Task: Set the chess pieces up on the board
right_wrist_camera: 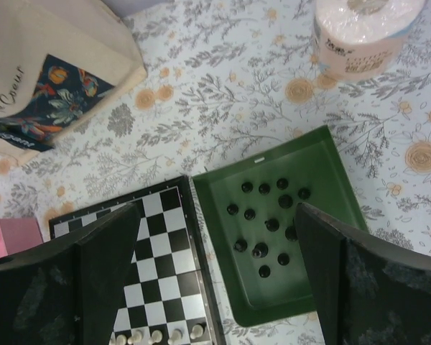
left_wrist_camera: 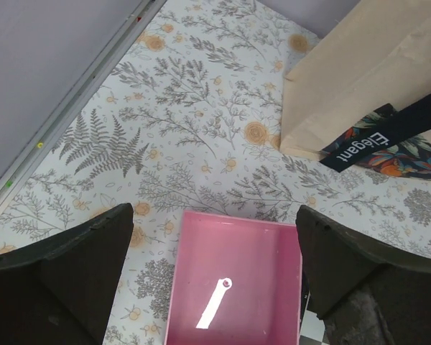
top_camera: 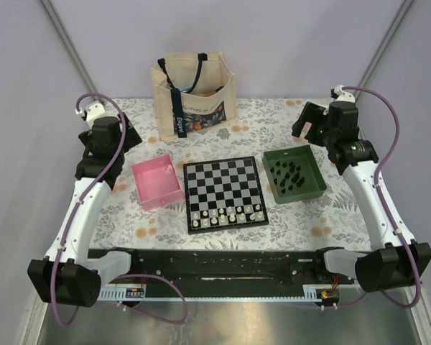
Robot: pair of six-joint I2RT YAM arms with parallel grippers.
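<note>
The board (top_camera: 225,192) lies in the middle of the table (top_camera: 280,118), with white pieces (top_camera: 226,213) along what look like its two rows at 6 o'clock. The black chess pieces (right_wrist_camera: 272,224) sit loose in the green tray (right_wrist_camera: 312,162) at the board's 3 o'clock. A pink tray (top_camera: 158,183) lies at 9 and a bag (top_camera: 194,86) at 12. The left hand (left_wrist_camera: 214,208) and right hand (right_wrist_camera: 217,205) hover with fingers apart, holding nothing.

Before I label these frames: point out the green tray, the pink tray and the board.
green tray (right_wrist_camera: 325,171): right wrist view, bare floor near its far corner.
pink tray (left_wrist_camera: 251,251): left wrist view, bare floor.
board (top_camera: 223,183): top external view, empty middle squares.
</note>
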